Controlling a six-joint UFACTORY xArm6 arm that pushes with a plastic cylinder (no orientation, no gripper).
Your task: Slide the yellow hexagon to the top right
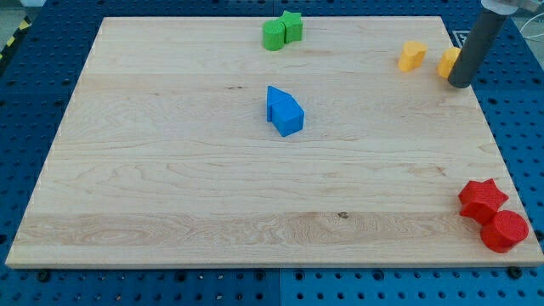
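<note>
Nearest the camera: red cylinder (505,230) and red star (483,199), touching, at the surface's (170,187) bottom right corner.

Task item: one yellow block (412,55) near the top right and a second yellow block (448,62) just right of it; which is the hexagon we cannot tell.

My tip (460,83) sits against the second block's right side. We carry no jaws, only a rod.

Step, as we judge: final nudging toward the corner.

Mid-surface: blue blocks (284,111). Top edge: green blocks (281,31).
</note>
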